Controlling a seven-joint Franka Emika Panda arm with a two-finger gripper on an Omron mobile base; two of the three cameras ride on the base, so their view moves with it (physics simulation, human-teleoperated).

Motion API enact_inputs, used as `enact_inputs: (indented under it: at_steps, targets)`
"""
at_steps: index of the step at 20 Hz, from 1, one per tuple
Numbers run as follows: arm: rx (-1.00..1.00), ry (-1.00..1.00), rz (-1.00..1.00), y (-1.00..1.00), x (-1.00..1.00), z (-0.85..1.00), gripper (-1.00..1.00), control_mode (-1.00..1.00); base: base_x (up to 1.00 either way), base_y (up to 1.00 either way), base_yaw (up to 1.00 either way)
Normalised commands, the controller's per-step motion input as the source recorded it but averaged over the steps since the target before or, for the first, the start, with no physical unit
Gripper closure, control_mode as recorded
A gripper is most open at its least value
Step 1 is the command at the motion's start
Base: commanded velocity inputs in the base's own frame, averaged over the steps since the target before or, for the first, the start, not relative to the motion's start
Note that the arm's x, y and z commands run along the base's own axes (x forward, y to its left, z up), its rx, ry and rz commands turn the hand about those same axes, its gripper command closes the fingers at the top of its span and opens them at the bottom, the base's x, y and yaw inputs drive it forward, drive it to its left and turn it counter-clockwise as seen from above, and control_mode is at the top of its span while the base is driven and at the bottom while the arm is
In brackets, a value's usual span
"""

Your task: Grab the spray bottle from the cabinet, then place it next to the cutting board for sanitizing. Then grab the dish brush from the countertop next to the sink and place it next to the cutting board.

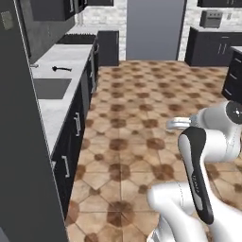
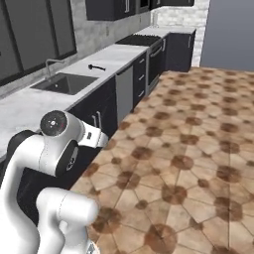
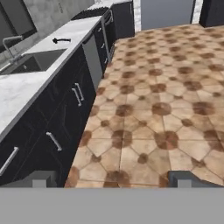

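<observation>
Approaching the dish brush (image 3: 62,40), claw (image 3: 112,178) wide and empty
I am aiming upper left along the countertop (image 3: 26,85), past the sink (image 3: 33,62)

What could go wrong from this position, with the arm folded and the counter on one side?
1. The slim black dish brush lies far along the white marble countertop, probably beyond reach; the base likely must drive closer.
2. The open end effector points over the floor, so swinging toward the black base cabinets may strike them.

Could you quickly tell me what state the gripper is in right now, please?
Gripper: open, jaws wide apart, holding nothing, pointed over the floor beside the base cabinets.
</observation>
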Motion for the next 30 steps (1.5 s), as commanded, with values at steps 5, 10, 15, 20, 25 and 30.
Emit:
enact_inputs:
  at_steps: [5,10,15,20,25,30]
  targets:
    - [0.00,0.00,0.00,0.00,0.00,0.00,-1.00,1.00,1.00,-0.18,0.07]
    - [0.00,0.00,0.00,0.00,0.00,0.00,-1.00,1.00,1.00,-0.27,0.09]
    - [0.00,0.00,0.00,0.00,0.00,0.00,-1.00,1.00,1.00,-0.47,0.24]
    - [0.00,0.00,0.00,0.00,0.00,0.00,-1.00,1.00,1.00,-0.24,0.45]
    - [0.00,0.00,0.00,0.00,0.00,0.00,-1.00,1.00,1.00,-0.09,0.71]
    - [0.00,0.00,0.00,0.00,0.00,0.00,-1.00,1.00,0.99,-0.39,0.74]
